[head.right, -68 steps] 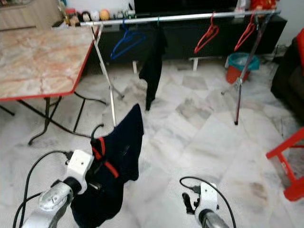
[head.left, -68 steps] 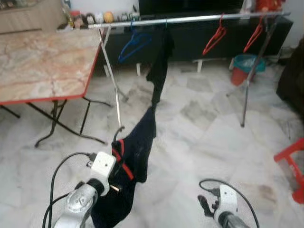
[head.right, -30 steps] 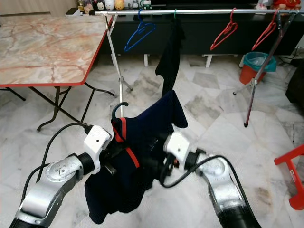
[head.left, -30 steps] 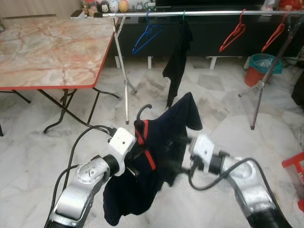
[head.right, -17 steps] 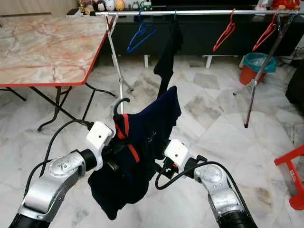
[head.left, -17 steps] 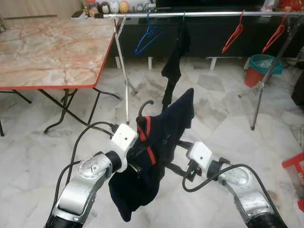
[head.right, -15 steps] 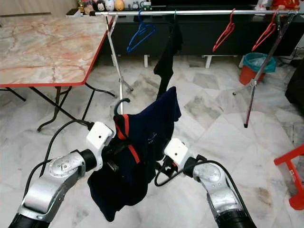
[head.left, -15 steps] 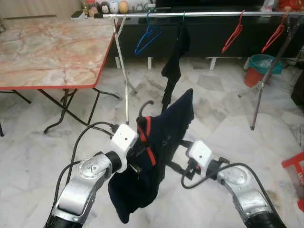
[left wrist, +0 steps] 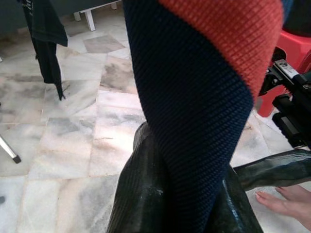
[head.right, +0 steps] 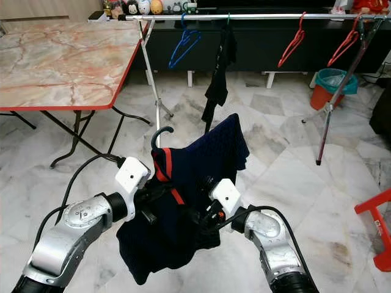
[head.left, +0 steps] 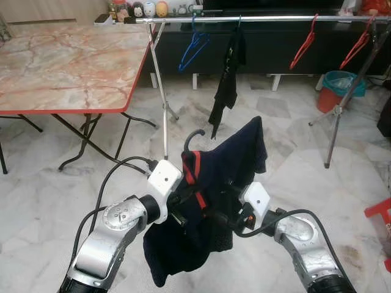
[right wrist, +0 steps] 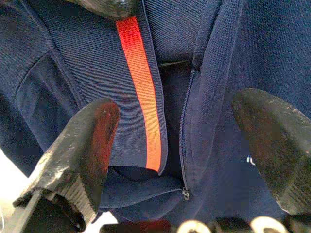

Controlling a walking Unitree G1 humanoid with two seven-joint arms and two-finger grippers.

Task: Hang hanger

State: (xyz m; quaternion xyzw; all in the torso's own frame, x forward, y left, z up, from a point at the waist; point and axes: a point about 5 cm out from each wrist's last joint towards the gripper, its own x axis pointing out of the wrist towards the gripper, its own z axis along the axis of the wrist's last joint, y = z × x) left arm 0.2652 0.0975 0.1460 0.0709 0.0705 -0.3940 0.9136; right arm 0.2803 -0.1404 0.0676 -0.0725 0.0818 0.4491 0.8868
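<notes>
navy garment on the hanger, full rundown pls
The navy garment is a textured knit top with a red stripe at the collar and a front zipper. It is draped loosely and bunched on a dark hanger whose hook sticks up above it, with one corner raised and the hem hanging low. The left hand holds it at the collar; the right hand faces its front with fingers spread. It hangs above the marble floor.

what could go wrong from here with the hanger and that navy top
The navy top sits lopsided on the hanger, so it may slide off. The right end effector, open against the cloth, could snag it. The rail is far off, and the hem may drag while walking.
</notes>
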